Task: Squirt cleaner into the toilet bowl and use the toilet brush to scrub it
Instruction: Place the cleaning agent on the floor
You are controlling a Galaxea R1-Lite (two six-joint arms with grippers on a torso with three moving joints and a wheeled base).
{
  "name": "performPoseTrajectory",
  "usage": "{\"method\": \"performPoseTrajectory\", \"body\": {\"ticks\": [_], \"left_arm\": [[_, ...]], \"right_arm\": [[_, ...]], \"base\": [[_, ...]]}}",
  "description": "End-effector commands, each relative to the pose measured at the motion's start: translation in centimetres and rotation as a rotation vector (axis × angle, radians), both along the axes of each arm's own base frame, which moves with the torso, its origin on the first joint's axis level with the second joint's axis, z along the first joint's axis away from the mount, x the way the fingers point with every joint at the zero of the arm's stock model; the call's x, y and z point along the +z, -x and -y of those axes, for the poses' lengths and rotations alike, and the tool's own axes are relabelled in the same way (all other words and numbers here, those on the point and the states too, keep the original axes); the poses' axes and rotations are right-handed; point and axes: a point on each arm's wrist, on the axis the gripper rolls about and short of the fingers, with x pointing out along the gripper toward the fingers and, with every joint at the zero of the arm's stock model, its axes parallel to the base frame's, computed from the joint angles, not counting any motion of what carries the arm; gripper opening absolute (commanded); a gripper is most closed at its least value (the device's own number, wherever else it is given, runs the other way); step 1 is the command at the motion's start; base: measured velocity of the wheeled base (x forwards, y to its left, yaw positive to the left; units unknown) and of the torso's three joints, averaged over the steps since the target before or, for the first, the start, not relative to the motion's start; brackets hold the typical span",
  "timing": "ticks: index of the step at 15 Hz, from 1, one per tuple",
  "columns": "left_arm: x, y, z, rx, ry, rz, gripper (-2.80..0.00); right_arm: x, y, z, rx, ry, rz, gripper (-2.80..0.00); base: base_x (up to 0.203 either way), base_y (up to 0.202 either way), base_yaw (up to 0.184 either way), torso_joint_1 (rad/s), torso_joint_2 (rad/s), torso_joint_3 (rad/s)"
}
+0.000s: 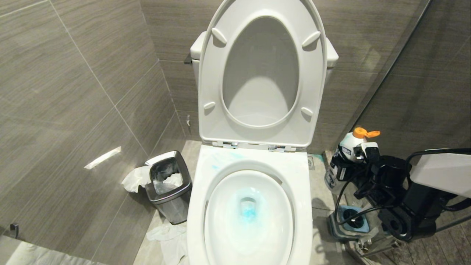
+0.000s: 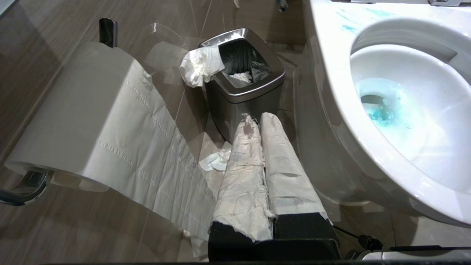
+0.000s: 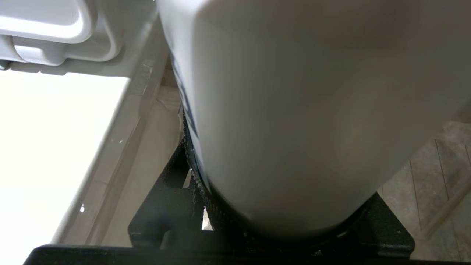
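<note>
A white bottle (image 3: pixel 294 121) fills most of the right wrist view, its rounded body seated between the black jaws of the right gripper (image 3: pixel 279 228), which are closed against its sides. Dark blue print (image 3: pixel 184 99) runs down one edge of the bottle. A rough black pad (image 3: pixel 191 162) presses against that same edge. Beside the bottle lies the bright white toilet rim (image 3: pixel 48 147), glaring too strongly to show detail. Past it sits a rounded white corner of the raised seat. A strip of pale tile (image 3: pixel 154 140) separates toilet and bottle. Wood-grain brown floor (image 3: pixel 430 173) shows on the other side.
</note>
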Motion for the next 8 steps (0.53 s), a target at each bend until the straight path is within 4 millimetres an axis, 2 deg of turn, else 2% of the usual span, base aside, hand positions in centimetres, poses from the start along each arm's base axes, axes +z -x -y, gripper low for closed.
{"method": "performPoseTrajectory", "body": {"ticks": [1,8], "left_arm": [[-0.01,0.01,0.00,0.001,0.000,0.001,-2.80],[-0.02,-0.01,0.00,0.001,-0.002,-0.002,-2.80]], "right_arm": [[-0.12,0.12,0.00,-0.001,0.006,-0.001,-2.80],[-0.99,0.06,-0.01,0.002,0.025,-0.026,-2.80]], "base": [[0.000,0.000,0.000,0.000,0.00,0.000],[0.000,0.000,0.000,0.000,0.00,-0.011]]}}
